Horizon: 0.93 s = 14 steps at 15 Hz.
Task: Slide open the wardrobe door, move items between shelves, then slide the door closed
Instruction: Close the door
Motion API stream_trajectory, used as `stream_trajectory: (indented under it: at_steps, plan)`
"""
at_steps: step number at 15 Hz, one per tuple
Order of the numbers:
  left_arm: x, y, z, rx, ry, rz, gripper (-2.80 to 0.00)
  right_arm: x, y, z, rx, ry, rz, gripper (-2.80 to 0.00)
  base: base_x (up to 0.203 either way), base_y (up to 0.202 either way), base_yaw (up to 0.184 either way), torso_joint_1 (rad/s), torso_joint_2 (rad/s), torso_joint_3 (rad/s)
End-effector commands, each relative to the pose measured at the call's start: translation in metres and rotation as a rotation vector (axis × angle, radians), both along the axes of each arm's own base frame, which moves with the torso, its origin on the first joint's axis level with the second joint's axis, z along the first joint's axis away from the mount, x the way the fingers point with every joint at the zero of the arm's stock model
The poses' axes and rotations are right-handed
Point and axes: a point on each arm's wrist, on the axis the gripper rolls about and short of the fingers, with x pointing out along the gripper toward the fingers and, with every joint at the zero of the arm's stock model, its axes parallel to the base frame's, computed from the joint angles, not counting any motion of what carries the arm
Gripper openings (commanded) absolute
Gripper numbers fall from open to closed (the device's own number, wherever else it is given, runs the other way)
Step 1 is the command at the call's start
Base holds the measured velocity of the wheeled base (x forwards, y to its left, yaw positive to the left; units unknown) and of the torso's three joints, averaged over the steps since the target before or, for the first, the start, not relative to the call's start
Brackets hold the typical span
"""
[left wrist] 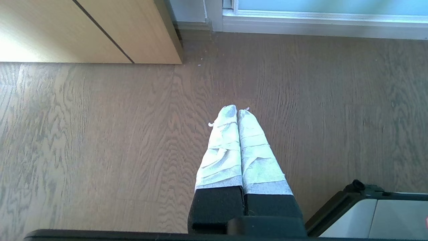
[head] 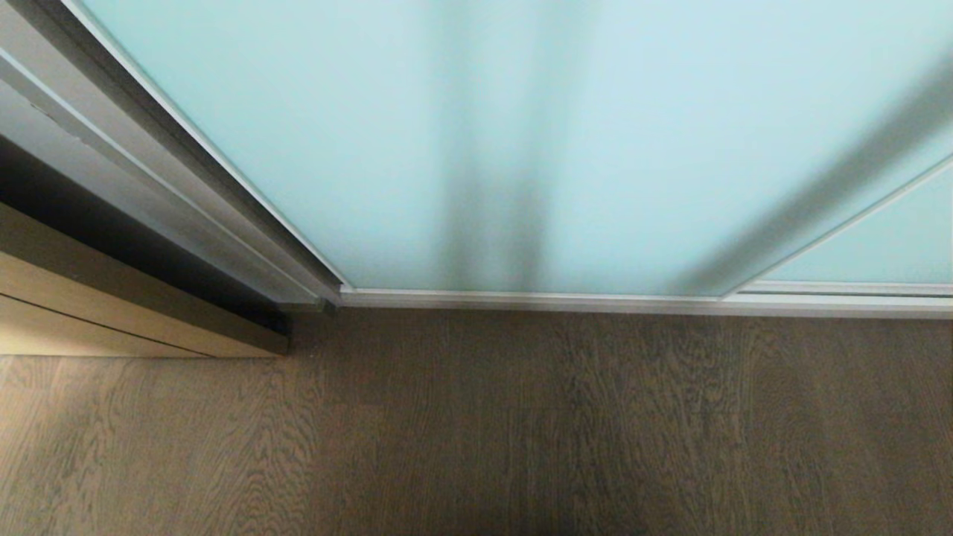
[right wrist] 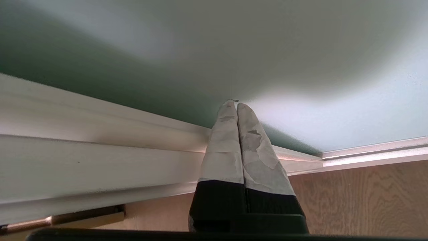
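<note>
Head view: the sliding wardrobe door (head: 417,141) is a tall frosted pale aqua glass panel in a thin silver frame (head: 521,300), nearly shut, standing on the track above the wood floor (head: 476,432); no gripper shows here. Left wrist view: the left gripper (left wrist: 237,110) hangs over the floor, well apart from the door, fingers pressed together, empty. Right wrist view: the right gripper (right wrist: 236,104), fingers pressed together, points at the glass just beside the frame; contact cannot be confirmed. Judgement: the glass is stiff, slippery and fragile; push on the frame edge.
</note>
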Motion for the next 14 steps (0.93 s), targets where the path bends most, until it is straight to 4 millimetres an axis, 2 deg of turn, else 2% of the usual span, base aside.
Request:
stream_trajectory:
  at_steps: [1,6,8,10,14]
  plan:
    - [0.000,0.000,0.000,0.000,0.002,0.001,-2.80,0.000,0.003,0.001,-0.003,-0.003,0.016,-2.80,0.000,0.000,0.000,0.000,0.00,0.000]
    - [0.000,0.000,0.000,0.000,0.002,0.001,-2.80,0.001,-0.001,-0.002,0.002,0.003,0.003,-2.80,0.000,0.000,0.000,0.000,0.00,0.000]
    - [0.000,0.000,0.000,0.000,0.002,0.001,-2.80,-0.005,-0.005,-0.002,-0.010,-0.007,-0.058,-2.80,0.000,0.000,0.000,0.000,0.00,0.000]
    - [0.000,0.000,0.000,0.000,0.002,0.001,-2.80,-0.023,-0.008,0.005,-0.058,-0.041,-0.190,-2.80,0.000,0.000,0.000,0.000,0.00,0.000]
    - [0.000,0.000,0.000,0.000,0.002,0.001,-2.80,-0.063,-0.010,0.012,-0.351,-0.068,-0.546,-2.80,0.000,0.000,0.000,0.000,0.00,0.000]
